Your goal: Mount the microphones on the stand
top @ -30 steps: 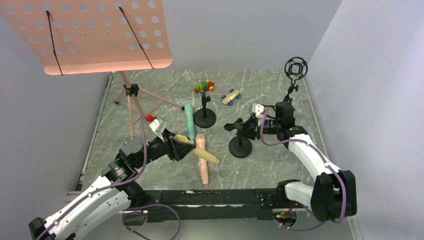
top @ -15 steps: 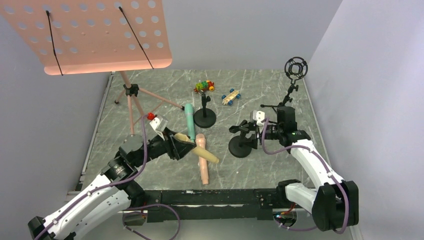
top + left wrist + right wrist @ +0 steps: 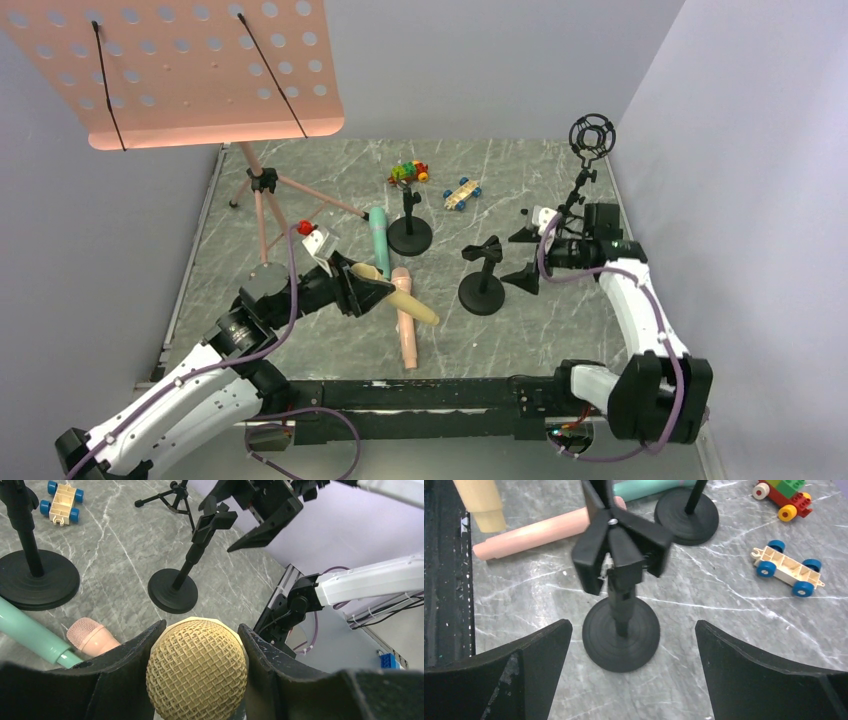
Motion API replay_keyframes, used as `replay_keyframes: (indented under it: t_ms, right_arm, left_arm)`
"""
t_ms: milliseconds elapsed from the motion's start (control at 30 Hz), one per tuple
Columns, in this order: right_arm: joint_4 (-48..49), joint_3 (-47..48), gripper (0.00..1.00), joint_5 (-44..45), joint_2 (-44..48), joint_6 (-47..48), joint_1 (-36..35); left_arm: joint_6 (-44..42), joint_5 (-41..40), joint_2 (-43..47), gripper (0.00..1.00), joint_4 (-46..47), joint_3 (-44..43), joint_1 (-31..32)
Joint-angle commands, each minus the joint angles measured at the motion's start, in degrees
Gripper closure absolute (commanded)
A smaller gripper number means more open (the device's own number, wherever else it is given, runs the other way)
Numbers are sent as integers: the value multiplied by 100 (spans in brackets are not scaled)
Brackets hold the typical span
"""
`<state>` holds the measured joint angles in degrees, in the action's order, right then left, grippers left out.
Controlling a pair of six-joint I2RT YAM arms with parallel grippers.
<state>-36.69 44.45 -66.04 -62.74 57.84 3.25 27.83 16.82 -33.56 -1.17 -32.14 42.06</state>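
My left gripper [image 3: 362, 290] [image 3: 200, 628] is shut on the pale yellow microphone [image 3: 196, 667], its mesh head filling the gap between the jaws and its handle [image 3: 415, 313] sticking out over the pink one. The peach-pink microphone [image 3: 406, 322] [image 3: 536, 532] and the mint-green microphone [image 3: 379, 240] [image 3: 30, 635] lie on the table. A black round-base stand [image 3: 482, 282] [image 3: 620, 630] with a clip top [image 3: 621, 542] stands upright in the middle. My right gripper [image 3: 522, 257] [image 3: 631, 630] is open wide just right of that stand, touching nothing.
A second round-base stand [image 3: 409, 232] stands just right of the green microphone. A tripod stand with a ring mount [image 3: 590, 136] is at the back right. Two toy cars [image 3: 409, 173] [image 3: 462, 193] sit at the back. A pink music stand [image 3: 262, 190] is on the left.
My right gripper has let go of the stand's clip, opened wide and drawn back to the right. The left arm has kept still with the yellow microphone.
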Motion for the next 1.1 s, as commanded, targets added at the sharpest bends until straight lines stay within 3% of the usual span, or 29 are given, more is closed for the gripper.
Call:
replay_keyframes:
  t_ms: [0,167,267,433,633,733,1067]
  right_arm:
    - [-1950,1045,0,-574,-846,2109,242]
    - [-4273,2178,0,-820,-1906,4330,238]
    - [-4884,2540,0,-975,-2287,4790,233]
    - [-4284,2585,0,-1038,-2242,4068,37]
    - [-1793,2108,0,-482,-1548,1543,-570]
    - [-1195,1994,0,-299,-1449,997,-844]
    - [-2470,2358,6,-362,-1876,2121,-896]
  left_arm:
    - [-8,111,119,100,239,-106,-19]
    - [-15,72,174,100,181,-110,-15]
    - [-7,63,183,100,193,-96,-22]
    - [3,61,149,100,234,-82,-23]
    - [4,83,34,100,321,-106,-17]
    - [7,89,-1,100,323,-143,-16]
    - [20,62,150,100,232,-76,-18]
